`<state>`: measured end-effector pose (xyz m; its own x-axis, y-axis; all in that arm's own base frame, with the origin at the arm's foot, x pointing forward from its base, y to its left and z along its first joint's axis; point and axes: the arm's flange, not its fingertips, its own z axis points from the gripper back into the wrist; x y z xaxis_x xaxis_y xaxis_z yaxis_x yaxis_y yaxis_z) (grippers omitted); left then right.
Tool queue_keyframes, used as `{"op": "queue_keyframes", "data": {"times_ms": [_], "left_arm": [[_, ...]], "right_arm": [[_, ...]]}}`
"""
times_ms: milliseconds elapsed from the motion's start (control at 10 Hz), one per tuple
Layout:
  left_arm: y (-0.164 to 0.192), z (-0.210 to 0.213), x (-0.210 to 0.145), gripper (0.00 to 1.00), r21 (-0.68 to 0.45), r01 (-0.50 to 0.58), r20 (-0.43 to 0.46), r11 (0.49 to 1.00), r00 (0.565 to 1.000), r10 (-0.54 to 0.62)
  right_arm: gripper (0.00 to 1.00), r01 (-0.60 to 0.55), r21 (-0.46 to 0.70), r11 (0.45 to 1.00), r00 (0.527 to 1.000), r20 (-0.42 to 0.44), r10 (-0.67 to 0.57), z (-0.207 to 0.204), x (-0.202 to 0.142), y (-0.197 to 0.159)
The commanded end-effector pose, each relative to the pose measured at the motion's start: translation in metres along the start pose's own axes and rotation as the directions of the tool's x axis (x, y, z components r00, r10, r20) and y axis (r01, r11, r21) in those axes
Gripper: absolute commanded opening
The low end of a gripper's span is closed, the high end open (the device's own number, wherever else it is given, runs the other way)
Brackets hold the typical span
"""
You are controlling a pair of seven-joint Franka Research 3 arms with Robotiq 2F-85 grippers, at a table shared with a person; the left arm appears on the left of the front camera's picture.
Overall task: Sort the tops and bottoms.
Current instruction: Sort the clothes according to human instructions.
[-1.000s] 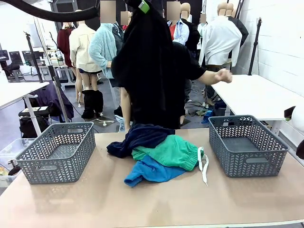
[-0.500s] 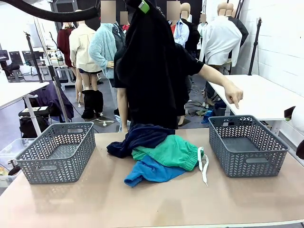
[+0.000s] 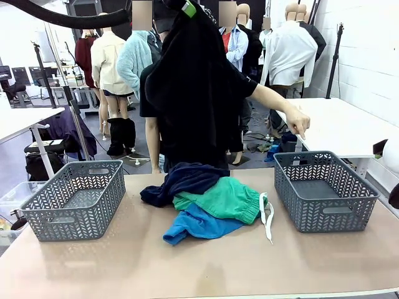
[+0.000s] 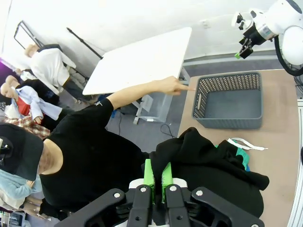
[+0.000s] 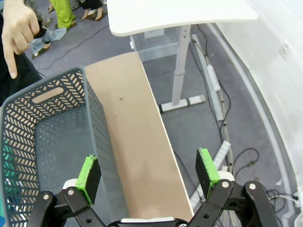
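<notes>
Gripping end, left gripper [image 3: 189, 8]: green pads pinched tight together on a fold of the black garment [image 3: 193, 87]. It is raised high above the clothes pile [image 3: 206, 199], at the top edge of the front view.
Left wrist view: the fingers [image 4: 149, 170] stand closed side by side. Black cloth is bunched past them and falls away towards the pile below.
Black garment: hangs in one long drape from the pads, straight above the far side of the pile, its lower edge clear of it. It hangs in front of the person's black shirt, so its outline is hard to separate from the shirt.
Clothes pile: lies on the table [image 3: 187, 268]. The dark navy garment [image 3: 184, 179] is at its far left and the green shorts [image 3: 224, 198] are in its middle. A blue garment [image 3: 199, 225] lies on its near side, partly under the shorts. The white drawstring [image 3: 268, 219] trails off the pile's right side onto the table.
Right gripper [image 5: 147, 155]: jaws spread wide with nothing between the pads. It is well to the right of the pile, above the outer side of the right basket and the table's end.
Right basket [image 3: 299, 212]: grey, to the right of the pile and apart from it.
Left basket [image 3: 75, 218]: grey, to the left of the pile and apart from it.
Person [image 3: 156, 99]: stands behind the pile at the table's far side, one arm stretched out to the pile's right.
Hand [image 3: 298, 121]: index finger pointing down, above the far rim of the right basket.
</notes>
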<state>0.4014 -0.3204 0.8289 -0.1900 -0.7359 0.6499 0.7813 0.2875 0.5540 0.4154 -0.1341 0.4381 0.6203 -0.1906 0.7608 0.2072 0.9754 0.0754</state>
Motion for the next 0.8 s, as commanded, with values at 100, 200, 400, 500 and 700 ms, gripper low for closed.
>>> {"op": "queue_keyframes", "data": {"times_ms": [100, 200, 400, 500, 700], "left_arm": [[0.0017, 0.0045, 0.0032, 0.00, 0.009, 0.003, 0.007, 1.000, 1.000, -0.003], [0.0017, 0.0045, 0.0032, 0.00, 0.009, 0.003, 0.007, 1.000, 1.000, -0.003], [0.0017, 0.0045, 0.0032, 0.00, 0.009, 0.003, 0.007, 1.000, 1.000, -0.003], [0.0017, 0.0045, 0.0032, 0.00, 0.009, 0.003, 0.007, 1.000, 1.000, -0.003], [0.0000, 0.0000, 0.0000, 0.00, 0.000, 0.000, 0.000, 1.000, 1.000, 0.000]], "right_arm": [[1.00, -0.004, -0.003, 1.000, 1.000, -0.010, 0.004, 0.0009, 0.0001, 0.0014], [1.00, -0.004, -0.003, 1.000, 1.000, -0.010, 0.004, 0.0009, 0.0001, 0.0014], [1.00, -0.004, -0.003, 1.000, 1.000, -0.010, 0.004, 0.0009, 0.0001, 0.0014], [1.00, -0.004, -0.003, 1.000, 1.000, -0.010, 0.004, 0.0009, 0.0001, 0.0014], [1.00, -0.004, -0.003, 1.000, 1.000, -0.010, 0.004, 0.0009, 0.0001, 0.0014]]}}
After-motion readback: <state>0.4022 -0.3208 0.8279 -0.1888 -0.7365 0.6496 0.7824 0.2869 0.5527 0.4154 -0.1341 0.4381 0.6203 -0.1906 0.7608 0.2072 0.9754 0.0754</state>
